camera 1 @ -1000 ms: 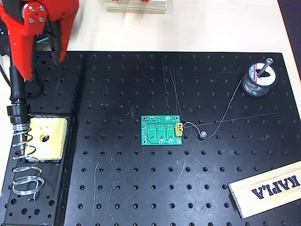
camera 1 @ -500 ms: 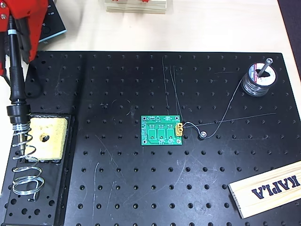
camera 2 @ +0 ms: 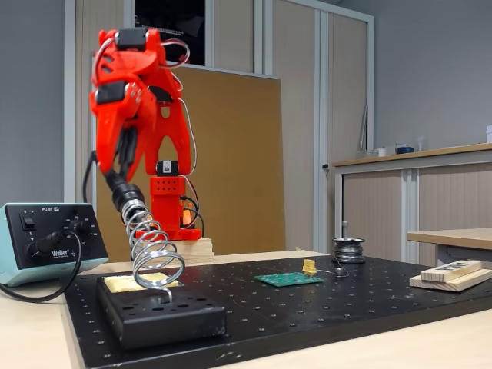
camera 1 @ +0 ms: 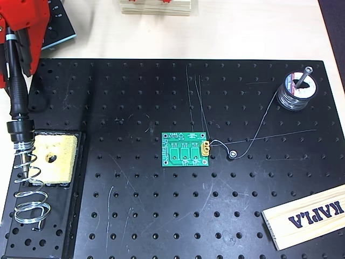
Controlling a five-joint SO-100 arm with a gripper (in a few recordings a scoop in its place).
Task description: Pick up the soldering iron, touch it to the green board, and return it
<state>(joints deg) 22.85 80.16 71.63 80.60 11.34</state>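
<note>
The soldering iron (camera 1: 16,102) stands tip-down in the coiled spring holder (camera 1: 29,194) at the left edge of the black perforated plate (camera 1: 161,216), its black handle reaching up and away. My red gripper (camera 1: 16,59) straddles the upper handle, one finger on each side, still closing and not yet tight on it. In the fixed view the gripper (camera 2: 119,157) points down over the iron (camera 2: 115,183) above the spring (camera 2: 154,257). The green board (camera 1: 186,150) lies flat mid-plate, far right of the gripper, and appears again in the fixed view (camera 2: 289,279).
A yellow sponge (camera 1: 53,158) sits in the holder base beside the spring. A solder spool (camera 1: 296,90) stands at the back right, its wire trailing toward the board. A wooden KAPLA block (camera 1: 307,216) lies at the front right. The solder station (camera 2: 50,242) stands left of the plate.
My gripper moved left from beside the iron to over its handle, and its fingers drew in around it. The iron's collar shifted slightly left but stays in the spring.
</note>
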